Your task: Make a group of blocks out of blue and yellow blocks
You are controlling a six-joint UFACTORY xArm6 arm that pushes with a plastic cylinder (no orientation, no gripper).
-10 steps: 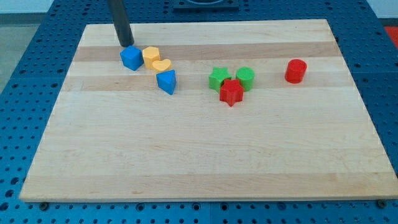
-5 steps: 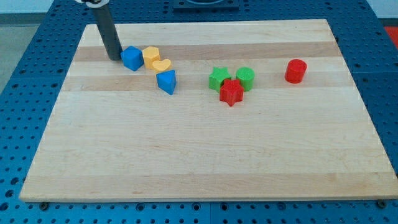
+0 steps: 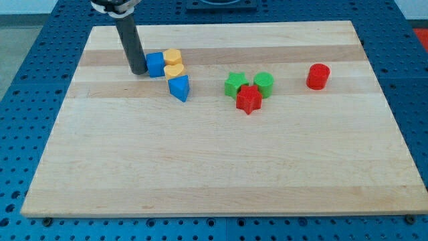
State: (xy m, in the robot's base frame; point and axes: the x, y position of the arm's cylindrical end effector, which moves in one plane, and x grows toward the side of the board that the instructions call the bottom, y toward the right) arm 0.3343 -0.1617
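My tip rests on the board at the upper left, touching the left side of a blue cube. Two yellow blocks stand against the cube's right side: one above, and a heart-like one below it. A second blue block, wedge-shaped, sits just below the yellow ones, close to the lower yellow block. These blue and yellow blocks form one tight cluster.
A green star-like block, a green cylinder and a red star-like block cluster near the board's middle. A red cylinder stands alone to the right. The wooden board lies on a blue perforated table.
My tip went from above the blue cube to its left, then pushed it right. The cube and the upper yellow block shifted right and packed together.
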